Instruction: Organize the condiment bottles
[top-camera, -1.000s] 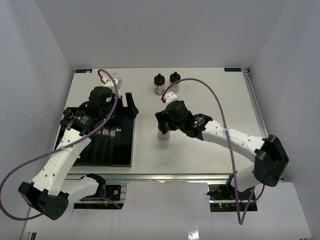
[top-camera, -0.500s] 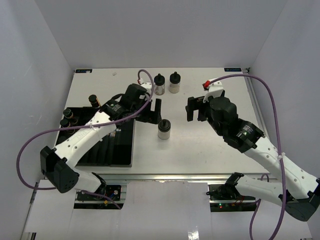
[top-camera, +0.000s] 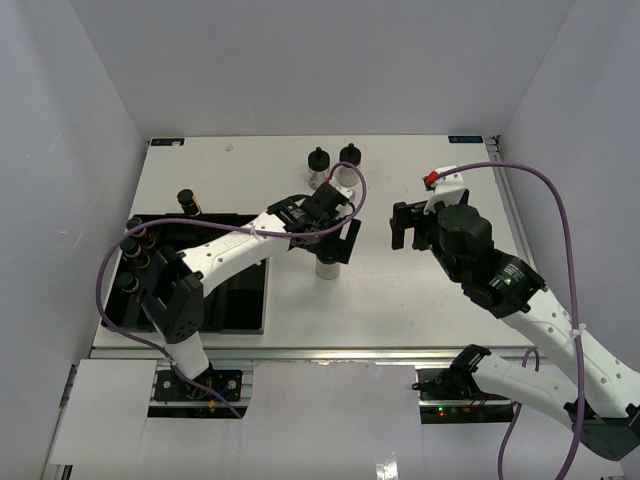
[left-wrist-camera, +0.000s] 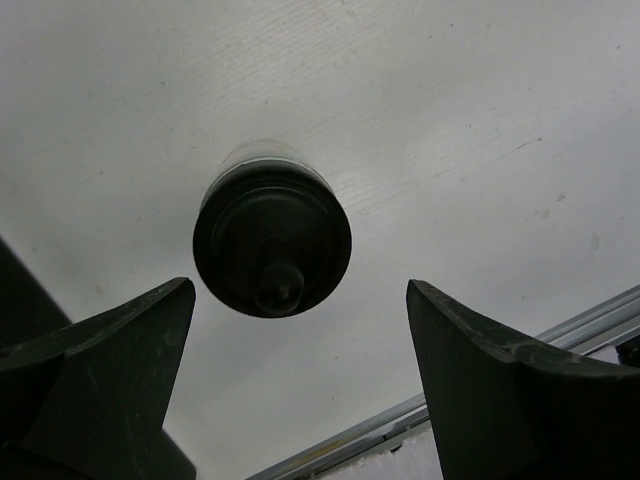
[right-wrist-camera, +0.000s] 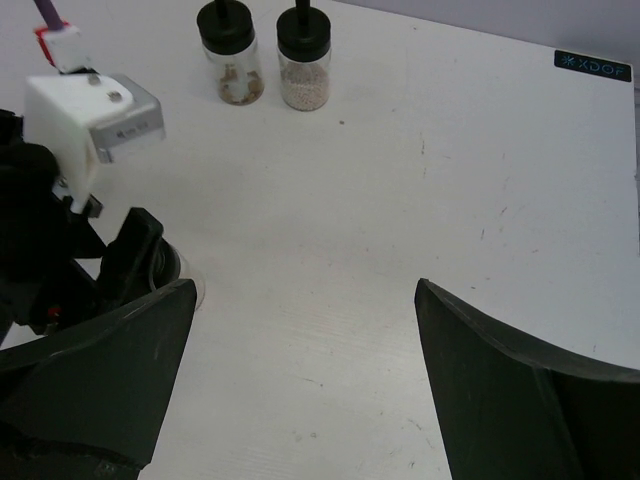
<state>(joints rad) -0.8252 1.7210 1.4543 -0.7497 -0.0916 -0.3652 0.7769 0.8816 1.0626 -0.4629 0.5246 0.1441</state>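
Note:
A squat black-capped bottle (top-camera: 327, 266) stands upright mid-table. In the left wrist view its cap (left-wrist-camera: 272, 240) lies below and between my open jaws, untouched. My left gripper (top-camera: 337, 240) (left-wrist-camera: 300, 300) hovers open over it. Two more squat bottles (top-camera: 317, 166) (top-camera: 349, 160) stand at the back; the right wrist view shows them, one with brown bits (right-wrist-camera: 228, 50) and one with pale powder (right-wrist-camera: 303, 55). A slim bottle (top-camera: 187, 202) stands behind the tray. Several slim bottles (top-camera: 137, 248) sit in the tray's left slots. My right gripper (top-camera: 404, 226) (right-wrist-camera: 305, 290) is open and empty.
The black slotted tray (top-camera: 235, 295) lies at the left front. The left arm's white wrist camera (right-wrist-camera: 92, 118) is close to my right gripper's left side. Grey walls enclose the table on three sides. A metal rail (left-wrist-camera: 440, 400) runs along the near edge.

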